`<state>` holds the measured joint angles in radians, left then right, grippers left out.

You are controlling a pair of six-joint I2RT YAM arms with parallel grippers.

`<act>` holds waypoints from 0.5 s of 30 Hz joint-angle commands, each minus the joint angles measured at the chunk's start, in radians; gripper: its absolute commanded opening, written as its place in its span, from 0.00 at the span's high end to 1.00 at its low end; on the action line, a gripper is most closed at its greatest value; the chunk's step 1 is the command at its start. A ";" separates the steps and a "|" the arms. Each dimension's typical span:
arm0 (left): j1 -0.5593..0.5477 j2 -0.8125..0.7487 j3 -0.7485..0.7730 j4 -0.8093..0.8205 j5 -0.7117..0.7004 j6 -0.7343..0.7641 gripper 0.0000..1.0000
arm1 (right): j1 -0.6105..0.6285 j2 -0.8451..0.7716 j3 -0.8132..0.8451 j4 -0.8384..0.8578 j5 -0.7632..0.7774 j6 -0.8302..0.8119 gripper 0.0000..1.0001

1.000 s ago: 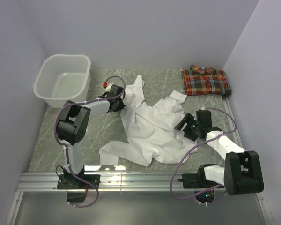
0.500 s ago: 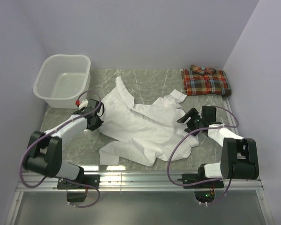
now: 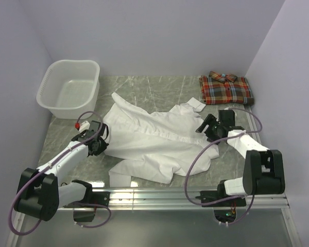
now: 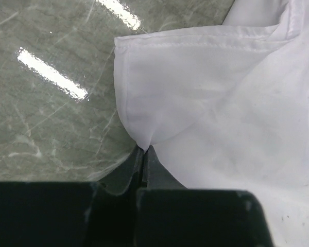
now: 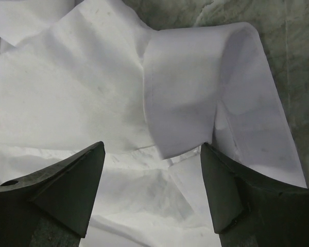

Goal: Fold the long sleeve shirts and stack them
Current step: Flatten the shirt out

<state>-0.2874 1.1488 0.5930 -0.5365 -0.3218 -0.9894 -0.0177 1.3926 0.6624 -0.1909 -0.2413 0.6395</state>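
Lab test booth: plain lilac walls (image 3: 154,36) boxing a marble-top table (image 3: 159,85)

**Table** (image 3: 159,85): grey-green, marble-veined top, glossy enough to show streaks of glare in the left wrist view.

Lying directly on it:
- **White plastic laundry basket** (image 3: 74,62): 10 o'clock, far-left corner, upright.
- **White long sleeve shirt** (image 3: 154,141): centre, spread flat but rumpled. One corner points to 11 o'clock and a fold trails toward 7 o'clock.
- **Red-orange plaid shirt** (image 3: 225,90): 2 o'clock, folded into a rectangle, near the white shirt's far-right end and well apart from the basket.
- **Aluminium rail** (image 3: 154,197): along the 6 o'clock edge.
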 commanded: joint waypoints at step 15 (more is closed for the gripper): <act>0.005 0.005 0.067 0.001 -0.022 0.012 1.00 | 0.188 -0.267 -0.078 -0.320 0.199 -0.031 0.19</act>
<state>-0.2874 1.1641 0.6281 -0.5426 -0.3210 -0.9855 0.1661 1.1038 0.6216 -0.5144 0.0093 0.5770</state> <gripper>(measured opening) 0.014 0.834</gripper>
